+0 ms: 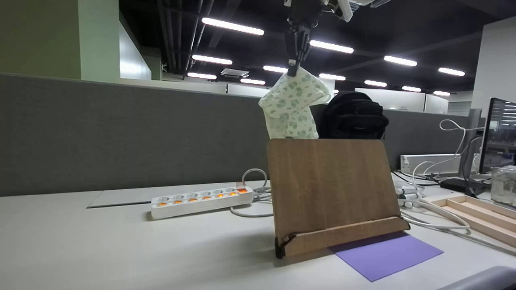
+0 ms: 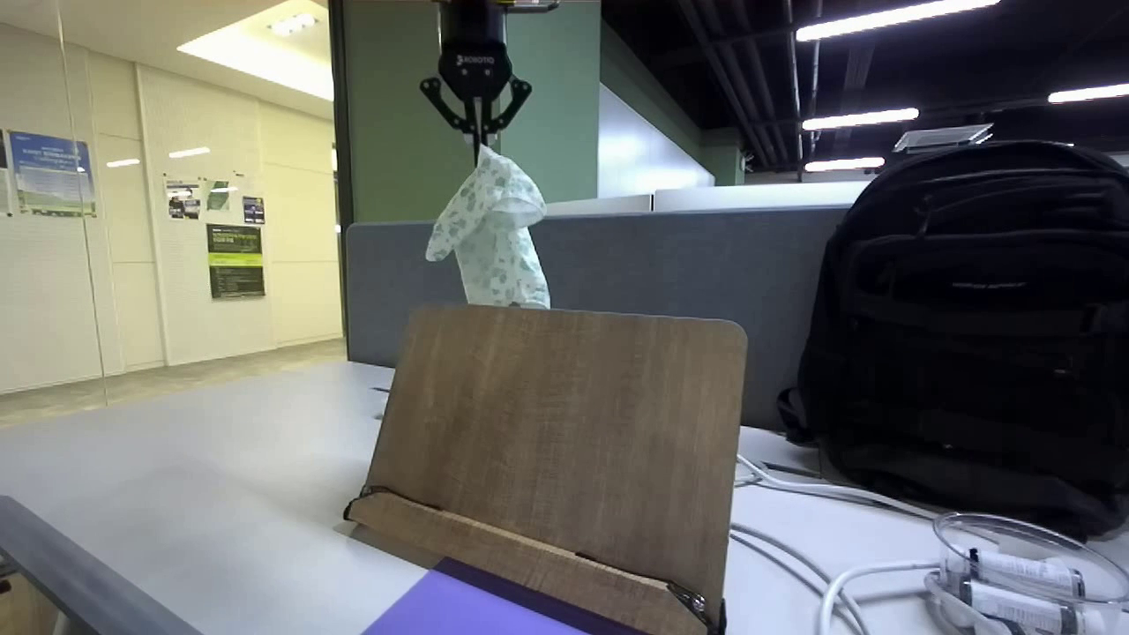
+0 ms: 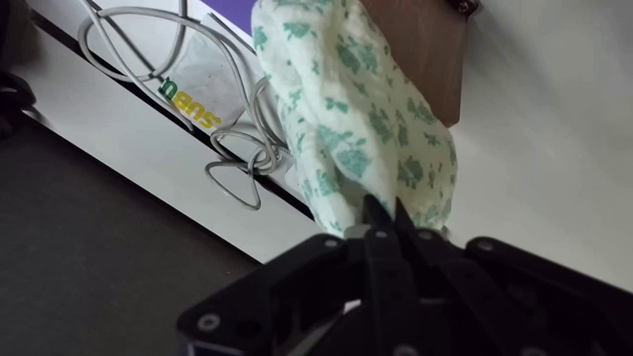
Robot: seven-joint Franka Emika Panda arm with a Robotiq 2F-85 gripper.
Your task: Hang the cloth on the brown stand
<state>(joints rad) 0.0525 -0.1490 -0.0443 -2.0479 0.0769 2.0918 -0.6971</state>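
Observation:
The cloth, white with green leaf prints, hangs from my gripper in both exterior views (image 1: 292, 100) (image 2: 498, 242) and fills the middle of the wrist view (image 3: 356, 109). My gripper (image 1: 293, 71) is shut on the cloth's top corner; its fingertips also show in the wrist view (image 3: 384, 203). The brown stand (image 1: 334, 185) is a tilted wooden board with a front ledge on the table; it also shows in an exterior view (image 2: 564, 432) and partly in the wrist view (image 3: 430, 54). The cloth's lower end is hidden behind the stand's top edge; I cannot tell whether they touch.
A black backpack (image 1: 354, 117) stands behind the stand, against the grey partition (image 1: 133, 137). A white power strip (image 1: 201, 202) lies beside the stand with cables. A purple sheet (image 1: 389, 255) lies under the stand's front. A wooden tray (image 1: 479, 213) and monitor (image 1: 500, 133) stand at the side.

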